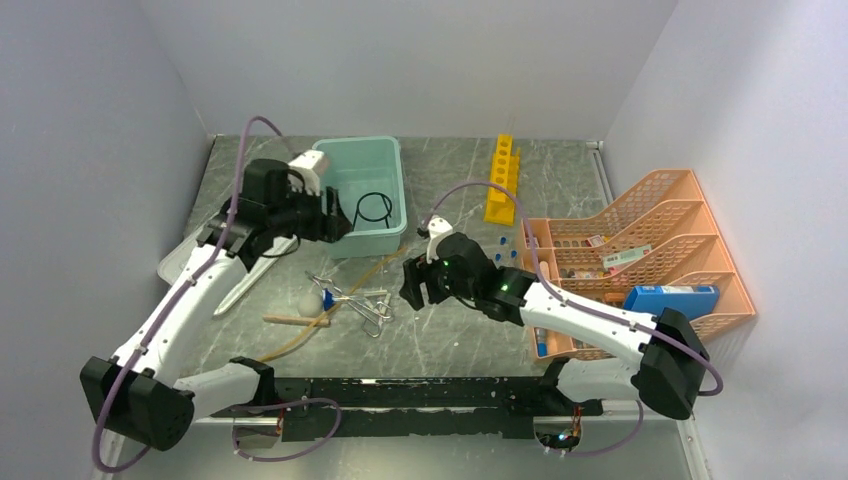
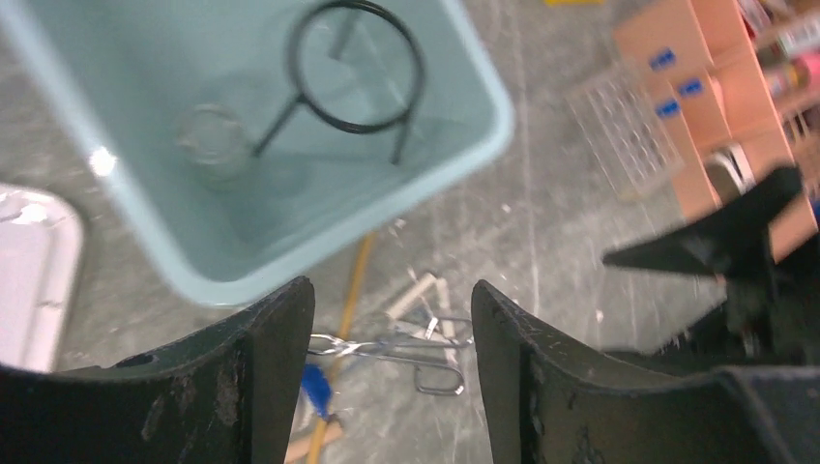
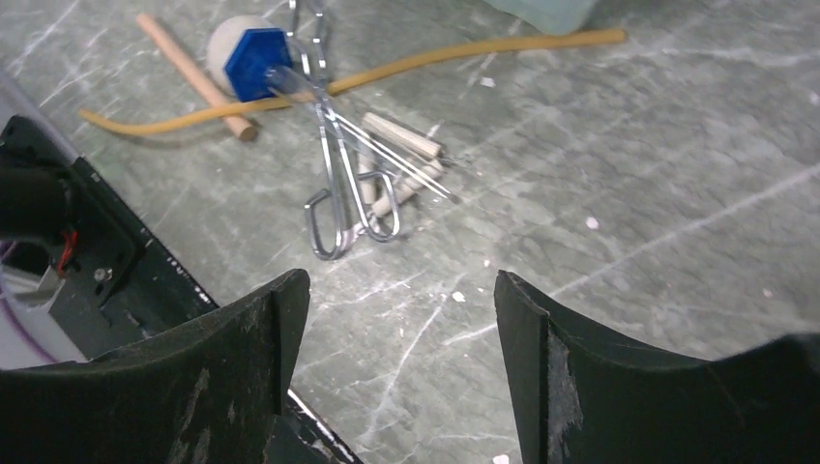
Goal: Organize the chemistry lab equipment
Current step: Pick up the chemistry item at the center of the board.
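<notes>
Fingers [image 2: 290, 329] on the left arm: apart, nothing between them, hovering by the left wall of the pale teal plastic tub [image 1: 360, 141]. Right fingers [image 3: 285, 309]: also wide and empty, over the middle of the grey marbled desk [image 1: 450, 335], aimed at the clutter to their left.

Progress looks early:
- Yellow plastic test-tube rack [image 1: 502, 178]: upright at the far side of the desk, right of the tub. No tubes visible in it.
- Black wire ring stand [image 2: 360, 126]: inside the tub. Only clear "done" item.
- Tan rubber hose [image 3: 464, 53]: loose on the desk, running from the tub's near corner towards the near left.
- Wooden stick [image 3: 193, 75]: loose, lying across the hose.
- Silver tongs and a clay triangle: tangled heap just right of the stick.
- Small blue-capped clear tubes [image 1: 505, 245]: scattered beside the orange mesh organiser [image 1: 650, 240]; a blue-based clear measuring cylinder in the heap.
</notes>
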Controlling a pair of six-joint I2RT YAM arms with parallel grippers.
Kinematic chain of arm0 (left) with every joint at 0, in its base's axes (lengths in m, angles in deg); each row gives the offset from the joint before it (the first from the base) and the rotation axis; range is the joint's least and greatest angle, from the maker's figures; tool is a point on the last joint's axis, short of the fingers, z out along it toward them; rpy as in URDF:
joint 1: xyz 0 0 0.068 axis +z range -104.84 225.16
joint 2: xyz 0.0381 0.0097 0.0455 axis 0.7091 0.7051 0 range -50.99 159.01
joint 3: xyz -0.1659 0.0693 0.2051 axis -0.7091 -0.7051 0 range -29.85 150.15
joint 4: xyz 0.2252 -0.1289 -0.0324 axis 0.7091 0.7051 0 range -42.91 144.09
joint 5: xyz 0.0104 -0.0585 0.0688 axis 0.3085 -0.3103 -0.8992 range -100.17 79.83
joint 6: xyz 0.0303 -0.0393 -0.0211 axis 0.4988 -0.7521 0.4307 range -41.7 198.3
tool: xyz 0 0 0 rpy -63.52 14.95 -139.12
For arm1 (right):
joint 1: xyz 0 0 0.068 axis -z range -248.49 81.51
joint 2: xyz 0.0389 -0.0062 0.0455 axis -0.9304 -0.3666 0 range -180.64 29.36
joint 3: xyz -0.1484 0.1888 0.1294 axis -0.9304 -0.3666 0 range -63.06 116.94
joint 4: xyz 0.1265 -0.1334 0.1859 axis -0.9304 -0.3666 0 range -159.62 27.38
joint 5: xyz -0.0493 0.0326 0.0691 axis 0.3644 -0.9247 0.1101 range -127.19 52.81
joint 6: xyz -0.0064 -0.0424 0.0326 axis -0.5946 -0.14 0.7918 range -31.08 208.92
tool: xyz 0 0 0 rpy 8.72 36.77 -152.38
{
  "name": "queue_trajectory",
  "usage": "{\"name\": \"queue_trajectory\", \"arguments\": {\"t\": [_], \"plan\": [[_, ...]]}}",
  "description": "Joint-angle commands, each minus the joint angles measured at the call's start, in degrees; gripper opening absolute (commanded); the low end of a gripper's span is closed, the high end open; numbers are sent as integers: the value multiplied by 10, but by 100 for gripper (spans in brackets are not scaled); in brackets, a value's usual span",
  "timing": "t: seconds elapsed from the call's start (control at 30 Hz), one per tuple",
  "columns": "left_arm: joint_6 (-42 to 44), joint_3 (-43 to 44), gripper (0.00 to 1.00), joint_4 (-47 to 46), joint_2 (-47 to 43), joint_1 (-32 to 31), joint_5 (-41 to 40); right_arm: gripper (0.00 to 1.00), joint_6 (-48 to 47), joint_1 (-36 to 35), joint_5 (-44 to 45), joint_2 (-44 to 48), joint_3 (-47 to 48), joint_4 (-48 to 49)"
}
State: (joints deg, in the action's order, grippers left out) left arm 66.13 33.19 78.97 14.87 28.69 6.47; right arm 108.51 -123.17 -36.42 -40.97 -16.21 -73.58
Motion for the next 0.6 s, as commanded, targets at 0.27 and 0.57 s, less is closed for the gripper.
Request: {"name": "queue_trajectory", "arguments": {"t": [0.27,0.57], "plan": [[103,-15,66,44,21,-247,-72,75,120,23,134,156,-93,-7],[208,-42,68,26,82,-314,-109,76,167,27,157,241,-145,-35]]}}
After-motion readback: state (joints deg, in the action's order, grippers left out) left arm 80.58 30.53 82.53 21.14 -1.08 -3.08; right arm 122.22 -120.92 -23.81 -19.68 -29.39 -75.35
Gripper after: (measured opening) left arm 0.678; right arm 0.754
